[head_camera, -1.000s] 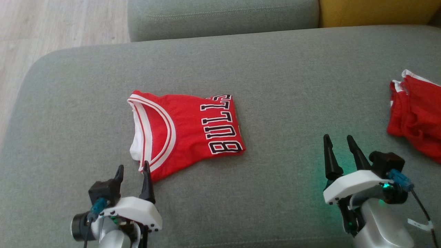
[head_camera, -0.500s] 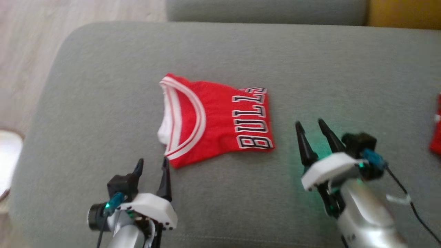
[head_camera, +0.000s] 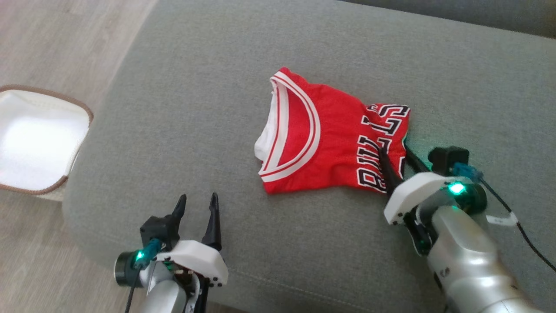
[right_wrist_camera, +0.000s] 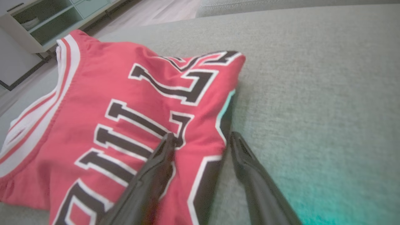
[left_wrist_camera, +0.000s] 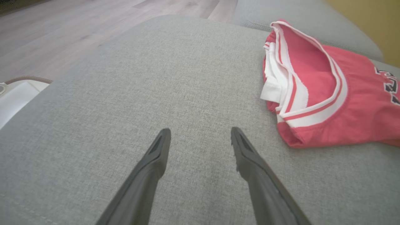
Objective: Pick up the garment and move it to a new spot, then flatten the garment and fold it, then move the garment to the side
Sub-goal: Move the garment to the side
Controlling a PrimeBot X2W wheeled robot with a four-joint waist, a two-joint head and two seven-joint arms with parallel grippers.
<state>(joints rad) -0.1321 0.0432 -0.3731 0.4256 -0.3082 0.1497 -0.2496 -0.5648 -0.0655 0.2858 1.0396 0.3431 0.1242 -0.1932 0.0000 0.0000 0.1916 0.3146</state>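
**Now: garment (head_camera: 330, 143) on the sofa (head_camera: 195, 108), right hand (head_camera: 394, 151) astride its edge**

Folded and red, the garment lies on the grey sofa cushion right of centre in the head view, with its white-trimmed neckline toward the left and its black lettering toward the right. The right hand, at lower right, has its fingers apart across the garment's right edge — one over the lettering, the other on the cushion just beside the fabric. The left hand (head_camera: 198, 198), at lower left, is spread wide over bare cushion, clear of the garment. A white basket (head_camera: 89, 116) stands on the wood floor (head_camera: 65, 34) at the left edge.
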